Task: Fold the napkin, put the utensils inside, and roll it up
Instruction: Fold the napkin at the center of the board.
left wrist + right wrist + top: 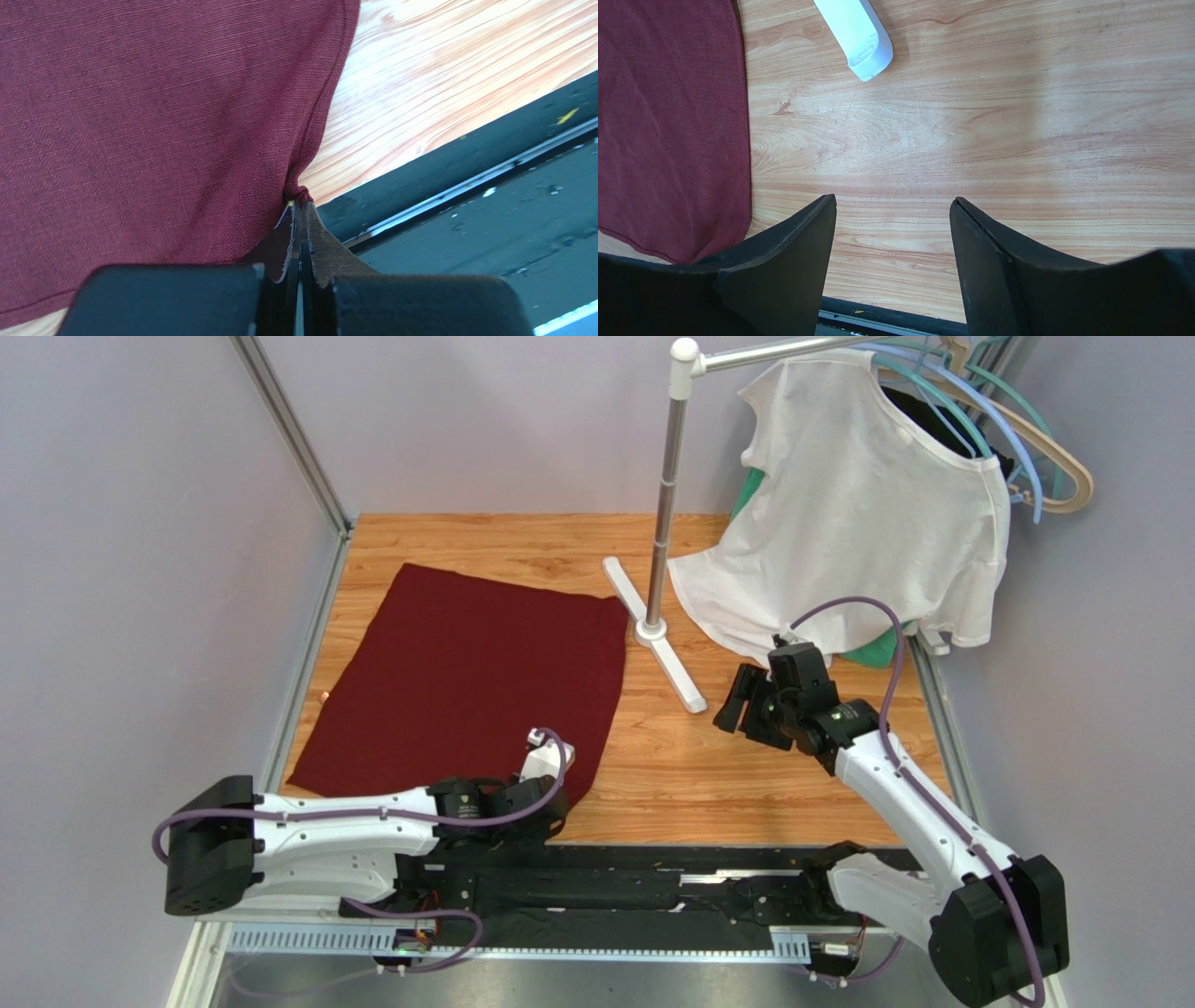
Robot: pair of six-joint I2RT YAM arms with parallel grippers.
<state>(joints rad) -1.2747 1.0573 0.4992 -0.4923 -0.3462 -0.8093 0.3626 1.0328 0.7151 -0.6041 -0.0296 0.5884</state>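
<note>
Pinches a corner of the dark maroon cloth napkin (463,672), flat on the wooden desk (673,784) ahead, in the clamped left tool (299,210), likely for folding; holds the right tool (892,203) wide, empty, alongside.

The napkin (463,672) ahead of the left gripper (300,210) was a dark maroon red, plain, with only a fine woven ribbing and no print. That gripper's fingers (284,241) were black with dark brownish inner faces. Under the right gripper (892,203), whose fingers (794,259) were matt black, the tabletop (990,140) was light honey wood with darker wavy grain. Ahead of it and to its left, the foot of the rack (857,35) was white; the pole (668,490) was silver. Beyond the right gripper the T-shirt (856,518) was plain white, on teal, blue and tan wooden hangers (1031,455). The left arm (337,826) and right arm (912,798) were white with black joints and lilac cables (842,609) — and the rail (631,875) behind both grippers was black.
</note>
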